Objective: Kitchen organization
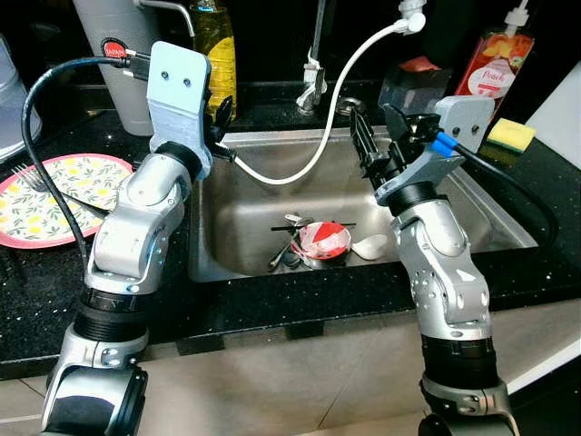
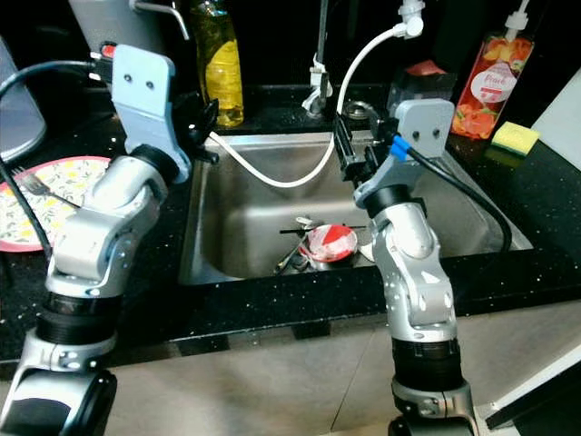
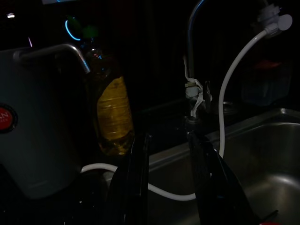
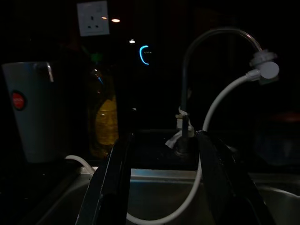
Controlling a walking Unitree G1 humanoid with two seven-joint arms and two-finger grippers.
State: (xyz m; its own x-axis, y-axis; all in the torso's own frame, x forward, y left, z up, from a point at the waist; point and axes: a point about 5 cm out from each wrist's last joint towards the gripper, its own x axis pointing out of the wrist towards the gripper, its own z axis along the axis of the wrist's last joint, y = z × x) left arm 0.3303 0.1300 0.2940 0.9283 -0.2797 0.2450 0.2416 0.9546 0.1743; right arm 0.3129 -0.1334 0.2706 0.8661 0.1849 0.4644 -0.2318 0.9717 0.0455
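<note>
Front edge: we stand at the black speckled bench [image 1: 272, 304], both arms raised over its near lip, nothing carried.
Sink: the steel sink [image 1: 231, 232] is sunk in the bench between our arms; the dirty dishes lie at its bottom, gathered by the drain.
Task things: a red-and-white bowl [image 1: 322, 239] sits in the middle of the sink floor, loose cutlery [image 1: 289, 243] touching its left side, a small white spoon-like piece [image 1: 370, 245] just beside it on the right. We judge these are what must be sorted.
Patterned plate: a floral plate [image 1: 54, 195] with a fork [image 1: 41, 184] on it rests on the bench to our left, well apart from the sink, likely waiting its turn.
Left tool: the left tool [image 3: 166, 187] hovers above the sink's left rear corner, fingers apart, gripping nothing.
Right tool: the right tool [image 4: 164, 187] hangs over the right half of the sink, fingers apart and empty, aimed toward the tap; we judge it better placed to drop onto the bowl.
Hose: a white hose [image 1: 313, 150] sags from the tap [image 1: 315, 64] across the basin to the left rim, so any reach must pass under or beside it.
Back row: a grey jug [image 1: 118, 64], an oil bottle [image 1: 218, 50], a peach soap dispenser [image 1: 490, 64] and a yellow sponge [image 1: 511, 134] line the rear bench.
</note>
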